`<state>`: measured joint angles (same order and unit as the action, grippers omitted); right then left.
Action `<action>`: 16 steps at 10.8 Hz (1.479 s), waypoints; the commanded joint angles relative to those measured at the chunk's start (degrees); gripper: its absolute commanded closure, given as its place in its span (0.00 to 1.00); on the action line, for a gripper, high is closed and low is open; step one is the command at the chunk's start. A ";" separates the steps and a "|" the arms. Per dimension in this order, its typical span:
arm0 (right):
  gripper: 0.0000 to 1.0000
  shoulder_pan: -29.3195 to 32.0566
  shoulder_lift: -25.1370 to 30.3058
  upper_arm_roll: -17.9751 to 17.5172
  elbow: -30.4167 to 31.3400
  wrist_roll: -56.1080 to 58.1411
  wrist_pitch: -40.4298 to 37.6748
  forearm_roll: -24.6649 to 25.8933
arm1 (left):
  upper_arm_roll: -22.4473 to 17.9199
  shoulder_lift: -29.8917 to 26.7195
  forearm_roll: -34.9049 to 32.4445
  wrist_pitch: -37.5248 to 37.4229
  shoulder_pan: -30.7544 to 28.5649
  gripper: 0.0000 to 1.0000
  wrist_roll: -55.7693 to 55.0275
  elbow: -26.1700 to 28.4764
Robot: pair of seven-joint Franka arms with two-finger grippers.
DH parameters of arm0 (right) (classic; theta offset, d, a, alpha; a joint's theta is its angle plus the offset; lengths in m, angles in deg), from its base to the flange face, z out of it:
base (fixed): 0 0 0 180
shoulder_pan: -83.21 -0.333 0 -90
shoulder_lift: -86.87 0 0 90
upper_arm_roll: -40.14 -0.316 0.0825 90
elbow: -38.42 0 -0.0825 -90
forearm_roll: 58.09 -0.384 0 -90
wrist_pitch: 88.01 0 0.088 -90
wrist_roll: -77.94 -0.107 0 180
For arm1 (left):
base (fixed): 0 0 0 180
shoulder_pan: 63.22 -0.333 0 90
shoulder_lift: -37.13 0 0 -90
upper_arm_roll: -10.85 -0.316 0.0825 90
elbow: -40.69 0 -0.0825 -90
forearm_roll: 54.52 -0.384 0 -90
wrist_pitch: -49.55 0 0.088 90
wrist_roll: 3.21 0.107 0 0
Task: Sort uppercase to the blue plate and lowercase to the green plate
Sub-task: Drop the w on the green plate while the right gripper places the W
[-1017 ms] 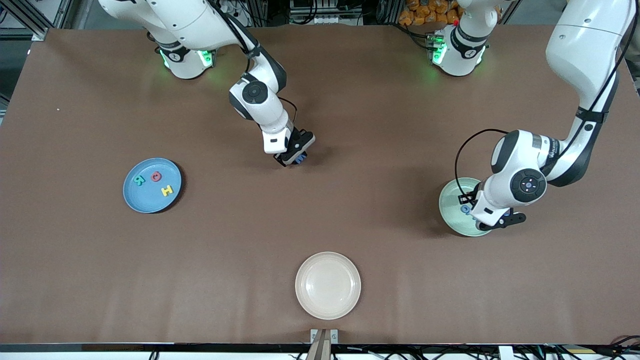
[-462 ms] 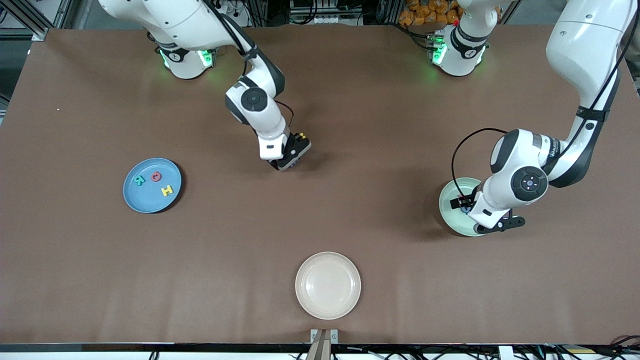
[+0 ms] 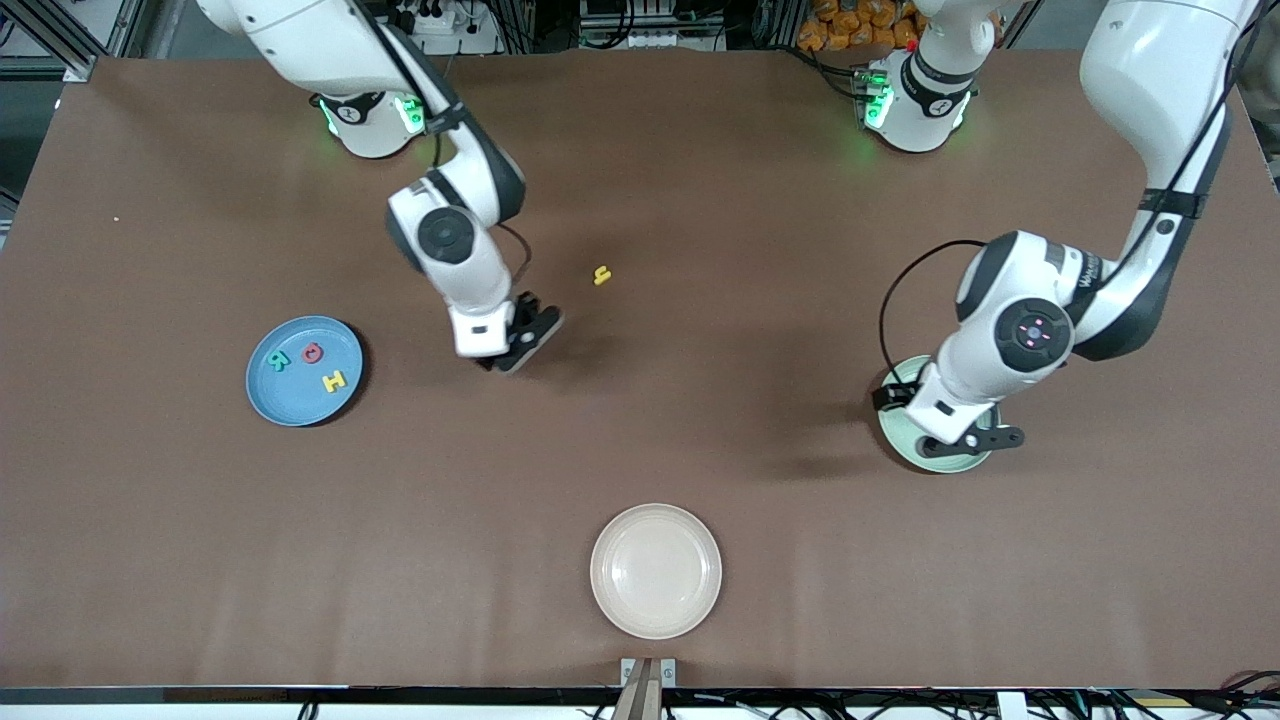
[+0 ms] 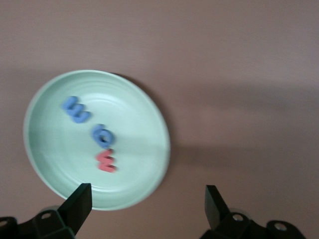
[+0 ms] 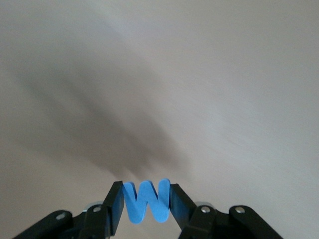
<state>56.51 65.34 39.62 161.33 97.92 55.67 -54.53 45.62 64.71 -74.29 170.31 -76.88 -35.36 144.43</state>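
1. Your right hand (image 3: 520,345) hangs over bare counter (image 3: 700,400), between the blue plate (image 3: 303,371) and the middle of the counter; its fingers (image 5: 115,209) pinch the blue W (image 5: 147,201) by its two sides.
2. The blue plate sits toward the right arm's end of the counter and holds a teal R (image 3: 278,361), a red Q-like letter (image 3: 313,352) and a yellow H (image 3: 333,380), each apart from the others.
3. Your left hand (image 4: 147,209) is over the green plate (image 3: 905,445), fingers spread wide with nothing between them.
4. The green plate (image 4: 149,124) lies toward the left arm's end of the counter. In it you see a blue m-like letter (image 4: 76,110), a round blue letter (image 4: 101,136) and a red w (image 4: 106,161), lined up close together.
5. A yellow h (image 3: 601,275) lies alone on the counter near its middle, farther from the front camera than either plate.
6. A cream plate (image 3: 655,570) sits near the counter's front edge with nothing in it.
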 commanded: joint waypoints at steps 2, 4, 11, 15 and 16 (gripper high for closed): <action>0.77 1.03 3.68 11.83 1.11 13.20 -11.27 0.49 | 8.44 -1.30 1.32 -1.13 0.47 0.00 0.76 0.76; 0.77 2.00 4.39 16.67 1.37 17.27 -17.62 0.14 | 11.09 -0.69 0.79 -1.13 4.32 0.00 1.55 0.76; 0.48 4.99 3.25 18.72 5.77 18.60 -17.73 0.05 | 10.84 6.68 -5.79 0.01 24.99 0.00 7.15 -5.30; 0.31 4.90 3.52 18.63 5.33 17.90 -17.64 -0.21 | 10.31 12.58 -8.17 0.62 30.88 0.00 14.47 -9.96; 0.31 4.73 3.52 18.54 5.16 17.72 -17.64 -1.43 | 9.44 13.02 -8.35 2.28 31.59 0.00 14.56 -9.97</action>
<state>60.88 67.94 58.58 166.33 115.91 37.94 -54.87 56.31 76.12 -80.87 171.59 -47.46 -22.21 136.63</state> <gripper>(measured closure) 0.304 0.000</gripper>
